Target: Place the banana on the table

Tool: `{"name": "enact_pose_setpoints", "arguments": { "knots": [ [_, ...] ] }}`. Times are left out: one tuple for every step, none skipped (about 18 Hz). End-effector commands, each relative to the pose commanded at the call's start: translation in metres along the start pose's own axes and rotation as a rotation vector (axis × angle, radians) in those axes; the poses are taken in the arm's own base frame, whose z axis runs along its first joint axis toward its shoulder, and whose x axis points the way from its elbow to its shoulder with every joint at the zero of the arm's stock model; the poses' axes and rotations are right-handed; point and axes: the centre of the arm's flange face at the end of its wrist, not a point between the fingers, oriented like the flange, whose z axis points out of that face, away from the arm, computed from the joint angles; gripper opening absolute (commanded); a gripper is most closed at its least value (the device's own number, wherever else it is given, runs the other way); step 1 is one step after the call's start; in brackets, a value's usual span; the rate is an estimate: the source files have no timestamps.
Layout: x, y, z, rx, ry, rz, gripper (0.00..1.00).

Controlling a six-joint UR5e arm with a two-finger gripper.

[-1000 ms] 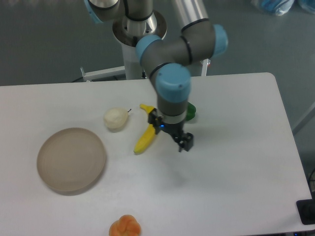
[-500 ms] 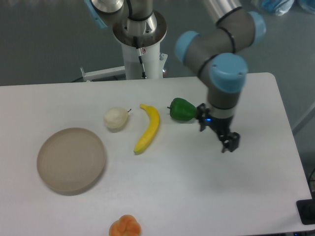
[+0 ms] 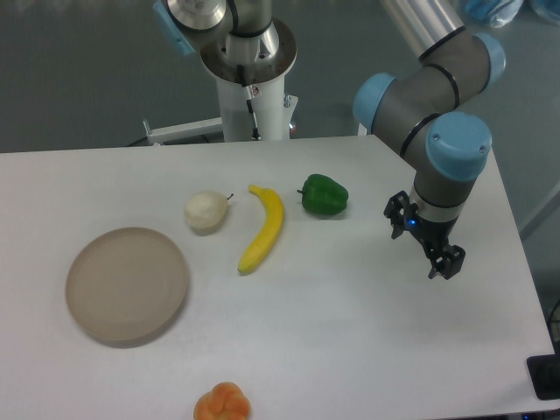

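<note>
- White tabletop (image 3: 350, 350) with rounded corners, filling most of the view; grey floor behind it, with a white robot pedestal (image 3: 254, 96) standing at the far edge.
- Blue and white bundle at the top right corner of the room, too cropped to identify; small dark object at the lower right edge, beside the table.
- Banana (image 3: 263, 228) lying flat on the tabletop near the middle, stem end away from the camera, free of any grip.
- Pale pear (image 3: 205, 211) just left of the banana, apart from it; green pepper (image 3: 324, 194) just right of its stem end, also apart.
- Round beige plate (image 3: 127, 283) at the left, bare; orange lumpy fruit (image 3: 222, 403) at the near edge, partly cut off.
- Gripper (image 3: 435, 254) over the right part of the tabletop, well apart from the banana and to the right of the pepper; nothing between the fingers, touching no object.
- Fingers parted, judging by the two black tips visible; exact width hard to read from this angle.
- Small label with red marking on the pedestal, too small to read; blue light glowing on the gripper body.
</note>
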Motion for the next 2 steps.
{"name": "enact_pose_setpoints", "arguments": {
  "knots": [
    [0.0,0.0,0.0,0.0,0.0,-0.002,1.0],
    [0.0,0.0,0.0,0.0,0.0,-0.002,1.0]
  ]
}}
